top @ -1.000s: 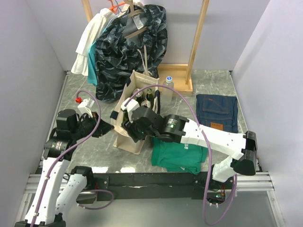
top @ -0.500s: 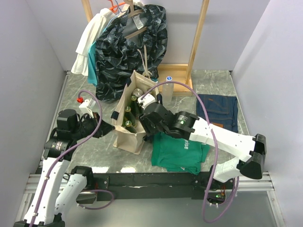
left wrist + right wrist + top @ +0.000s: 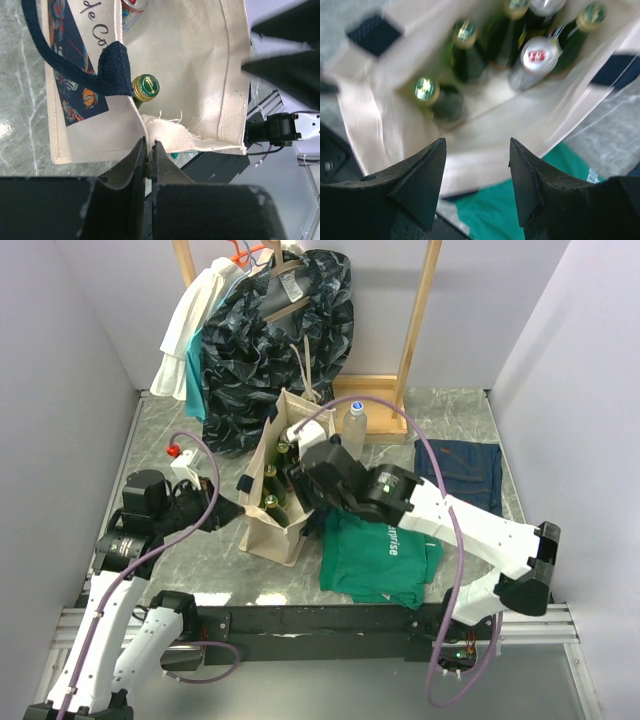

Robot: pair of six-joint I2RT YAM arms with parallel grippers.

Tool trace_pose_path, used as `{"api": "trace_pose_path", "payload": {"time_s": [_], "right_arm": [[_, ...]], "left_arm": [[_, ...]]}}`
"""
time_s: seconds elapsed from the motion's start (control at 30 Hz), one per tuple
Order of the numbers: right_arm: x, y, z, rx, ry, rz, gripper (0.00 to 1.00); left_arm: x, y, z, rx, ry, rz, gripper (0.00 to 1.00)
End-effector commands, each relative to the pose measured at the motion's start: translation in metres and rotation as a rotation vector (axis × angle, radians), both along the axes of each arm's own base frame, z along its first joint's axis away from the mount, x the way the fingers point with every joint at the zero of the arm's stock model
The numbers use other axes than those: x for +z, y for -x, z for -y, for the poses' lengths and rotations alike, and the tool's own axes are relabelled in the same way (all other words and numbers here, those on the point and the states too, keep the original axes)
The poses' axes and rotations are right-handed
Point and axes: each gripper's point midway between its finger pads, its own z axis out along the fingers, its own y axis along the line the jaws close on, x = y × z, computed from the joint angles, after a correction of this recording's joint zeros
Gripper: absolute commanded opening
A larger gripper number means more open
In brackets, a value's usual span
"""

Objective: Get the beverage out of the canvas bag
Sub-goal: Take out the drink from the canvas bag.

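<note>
Canvas bag [image 3: 270, 535], R gripper [image 3: 477, 145] now overhead (spread)

White-and-black arms [image 3: 475, 528] — purple cables [image 3: 432, 672]

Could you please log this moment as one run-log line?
left gripper: shut on canvas bag rim | right gripper: open, empty, over green bottles in bag | stage: pre-grasp

We're getting heavy blur in the right wrist view: the green bottles [image 3: 466, 55] and the silver can [image 3: 538, 56] are showing no readable labels. From above, the right arm [image 3: 372, 495] is covering much of the canvas bag [image 3: 266, 533] mouth.
</note>
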Motion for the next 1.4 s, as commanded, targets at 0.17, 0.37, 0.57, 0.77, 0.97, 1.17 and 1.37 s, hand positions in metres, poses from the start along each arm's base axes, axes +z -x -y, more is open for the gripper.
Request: {"api": "trace_pose_path", "payload": {"time_s": [0.17,0.37,0.57,0.77,0.97,1.17,1.37], "right_arm": [[0.024,-0.041,-0.02,-0.017,-0.034,-0.002,0.61],[0.008,-0.038,-0.041,0.03,-0.024,-0.08,0.61],[-0.003,-0.026,-0.046,0.066,-0.038,-0.146,0.59],[-0.017,-0.012,-0.044,0.085,-0.04,-0.194,0.59],[-0.025,0.007,-0.038,0.134,-0.026,-0.227,0.57],[-0.013,0.026,-0.024,0.187,-0.028,-0.166,0.57],[0.016,0.052,-0.024,0.312,-0.088,-0.107,0.59]], "left_arm": [[-0.015,0.015,0.013,-0.083,-0.024,-0.077,0.02],[-0.021,0.022,0.013,-0.093,-0.04,-0.11,0.01],[-0.026,0.025,0.011,-0.083,-0.051,-0.13,0.01],[-0.037,0.021,0.001,0.001,-0.085,-0.167,0.01],[-0.05,0.024,-0.006,0.049,-0.104,-0.21,0.01],[-0.049,0.023,-0.005,0.041,-0.106,-0.21,0.01],[-0.051,0.023,-0.005,0.042,-0.108,-0.216,0.01]]}}
